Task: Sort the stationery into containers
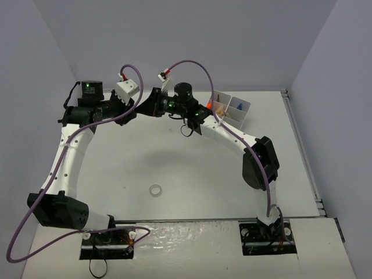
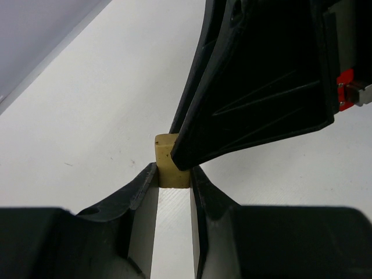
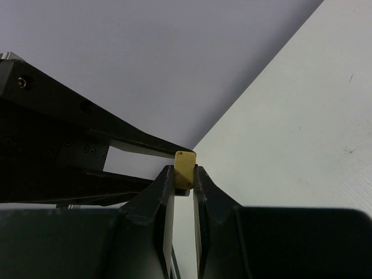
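The yellow bar is held in mid-air between both grippers at the back of the table. In the left wrist view my left gripper is shut on one end of the yellow bar. The right gripper's black finger covers the bar's other end. In the right wrist view my right gripper is shut on the bar. In the top view the two grippers meet tip to tip, left and right, and the bar is hidden. The clear tape ring lies on the table. The white divided tray stands at the back right.
The tray holds an orange-capped item and a blue-capped bottle. The right arm's elbow hangs over the right side of the table. Walls close the left, back and right sides.
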